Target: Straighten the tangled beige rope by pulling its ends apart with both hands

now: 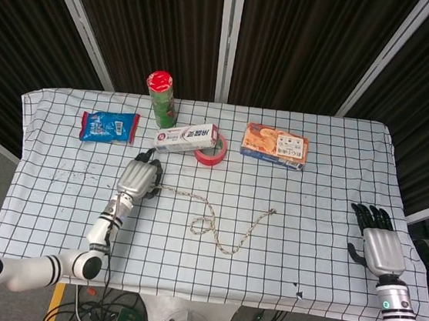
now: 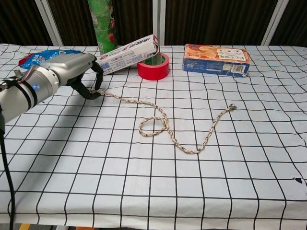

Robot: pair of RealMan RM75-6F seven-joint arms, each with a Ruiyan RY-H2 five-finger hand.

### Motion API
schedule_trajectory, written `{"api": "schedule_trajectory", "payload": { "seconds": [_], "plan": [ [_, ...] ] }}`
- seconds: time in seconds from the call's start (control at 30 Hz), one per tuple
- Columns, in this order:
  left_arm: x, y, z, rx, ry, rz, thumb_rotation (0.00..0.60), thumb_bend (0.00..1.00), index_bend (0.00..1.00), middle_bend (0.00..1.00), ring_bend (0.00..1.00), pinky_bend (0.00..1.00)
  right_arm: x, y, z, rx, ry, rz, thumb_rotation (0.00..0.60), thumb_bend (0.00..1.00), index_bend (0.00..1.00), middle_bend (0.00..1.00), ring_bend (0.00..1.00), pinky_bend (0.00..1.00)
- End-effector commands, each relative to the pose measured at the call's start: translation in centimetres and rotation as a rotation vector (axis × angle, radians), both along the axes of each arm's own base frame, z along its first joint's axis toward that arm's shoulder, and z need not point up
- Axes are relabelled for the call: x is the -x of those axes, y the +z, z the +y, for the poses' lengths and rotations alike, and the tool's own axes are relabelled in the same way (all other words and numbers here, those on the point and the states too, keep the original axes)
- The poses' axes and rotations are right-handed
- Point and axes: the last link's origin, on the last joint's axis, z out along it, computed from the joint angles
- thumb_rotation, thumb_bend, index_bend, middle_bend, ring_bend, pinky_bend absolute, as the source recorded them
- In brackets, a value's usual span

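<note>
The beige rope (image 2: 163, 125) (image 1: 219, 224) lies on the checked tablecloth with a small loop near its middle and a bend toward its right end (image 2: 232, 106). My left hand (image 2: 72, 72) (image 1: 138, 177) grips the rope's left end, fingers curled down around it, just in front of the toothpaste box. My right hand (image 1: 379, 243) shows only in the head view, at the table's right edge, fingers spread and holding nothing, far from the rope's right end (image 1: 272, 210).
Along the back stand a green can (image 1: 162, 99), a blue snack bag (image 1: 109, 126), a toothpaste box (image 2: 129, 52) leaning on a red tape roll (image 2: 154, 66), and an orange box (image 2: 216, 59). A small dark mark (image 1: 298, 294) sits near the front right.
</note>
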Motion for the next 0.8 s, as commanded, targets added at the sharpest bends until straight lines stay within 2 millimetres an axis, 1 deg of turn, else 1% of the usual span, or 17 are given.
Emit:
{"api": "schedule_trajectory", "payload": {
  "seconds": [0.03, 0.17, 0.43, 0.6, 0.8],
  "plan": [
    [-0.1, 0.0, 0.0, 0.001, 0.0, -0.004, 0.6, 0.28, 0.62, 0.31, 0.04, 0.17, -0.5, -0.8, -0.5, -0.038, 0.024, 0.015, 0.6, 0.3, 0.0, 0.09, 0.0, 0.0],
    [-0.2, 0.0, 0.0, 0.0, -0.002, -0.01, 0.6, 0.28, 0.62, 0.31, 0.04, 0.17, -1.8, -2.2, -1.7, -0.091, 0.068, 0.019, 0.6, 0.3, 0.01, 0.09, 0.0, 0.0],
    [-0.6, -0.3, -0.3, 0.007, -0.002, 0.002, 0.6, 0.28, 0.62, 0.31, 0.04, 0.17, -4.5, -6.1, -4.6, -0.213, 0.137, -0.007, 0.6, 0.32, 0.13, 0.12, 0.0, 0.0],
    [-0.7, -0.2, -0.4, 0.0, -0.003, 0.002, 0.6, 0.28, 0.62, 0.31, 0.04, 0.17, -6.2, -8.3, -5.9, -0.254, 0.177, -0.025, 0.6, 0.32, 0.15, 0.13, 0.0, 0.0],
    [-0.8, 0.1, -0.2, -0.008, -0.001, -0.002, 0.6, 0.28, 0.62, 0.31, 0.04, 0.17, -7.6, -10.1, -7.1, -0.286, 0.199, -0.038, 0.6, 0.32, 0.16, 0.14, 0.0, 0.0]
  ]
}}
